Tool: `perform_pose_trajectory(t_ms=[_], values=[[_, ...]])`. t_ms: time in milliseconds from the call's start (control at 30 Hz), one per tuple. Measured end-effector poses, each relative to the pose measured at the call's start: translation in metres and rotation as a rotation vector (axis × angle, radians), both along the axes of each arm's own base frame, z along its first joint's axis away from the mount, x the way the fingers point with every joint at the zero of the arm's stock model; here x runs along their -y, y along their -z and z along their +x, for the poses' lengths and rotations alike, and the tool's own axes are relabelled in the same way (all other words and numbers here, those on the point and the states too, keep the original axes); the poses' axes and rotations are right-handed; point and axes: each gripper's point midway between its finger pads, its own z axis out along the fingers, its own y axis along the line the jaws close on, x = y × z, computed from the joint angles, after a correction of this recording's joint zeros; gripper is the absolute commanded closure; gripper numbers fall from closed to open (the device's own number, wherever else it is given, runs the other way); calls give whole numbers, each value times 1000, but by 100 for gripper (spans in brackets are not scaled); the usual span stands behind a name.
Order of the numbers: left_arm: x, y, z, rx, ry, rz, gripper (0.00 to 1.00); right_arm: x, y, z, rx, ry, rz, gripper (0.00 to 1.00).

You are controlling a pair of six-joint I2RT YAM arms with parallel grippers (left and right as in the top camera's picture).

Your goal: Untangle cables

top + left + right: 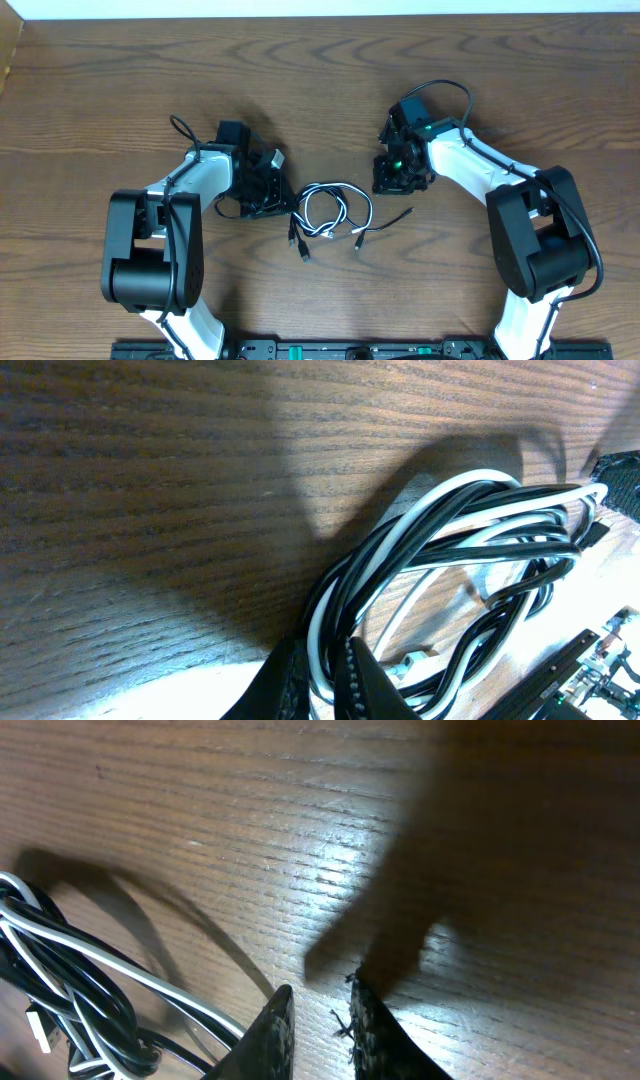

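Note:
The cables (330, 210) lie in a knotted bundle of black and white loops at the table's middle, with plug ends trailing toward the front. My left gripper (288, 205) is at the bundle's left edge. In the left wrist view my left gripper (325, 675) is shut on white and black strands of the cables (450, 530). My right gripper (395, 182) hovers just right of the bundle. In the right wrist view my right gripper (318, 1020) has its fingers a little apart over bare wood, nothing between them, and the cables (60, 990) are off to its left.
A loose black cable end (400, 213) stretches right from the bundle toward my right gripper. Both arm bases stand at the front corners. The wooden table (320, 80) runs to a pale edge at the back.

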Motion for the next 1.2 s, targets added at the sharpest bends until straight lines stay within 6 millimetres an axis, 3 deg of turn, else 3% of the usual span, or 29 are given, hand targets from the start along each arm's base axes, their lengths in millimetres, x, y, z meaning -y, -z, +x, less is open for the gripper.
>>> perform_pose_trajectory(t_ms=[133, 267, 400, 500, 867, 1200], values=[[0, 0, 0, 0, 0, 0, 87, -7, -6, -8, -25, -56, 56, 75], [0, 0, 1, 2, 0, 0, 87, -27, -25, -9, -22, -124, 180, 63], [0, 0, 1, 3, -1, 0, 93, -45, -50, -3, 25, -175, 284, 63], [0, 0, 1, 4, -1, 0, 92, -54, -56, -9, 28, -204, 311, 65], [0, 0, 0, 2, -1, 0, 92, -98, -46, -42, 69, -343, 219, 66], [0, 0, -2, -7, -1, 1, 93, -124, -39, -47, 157, -345, 118, 66]])
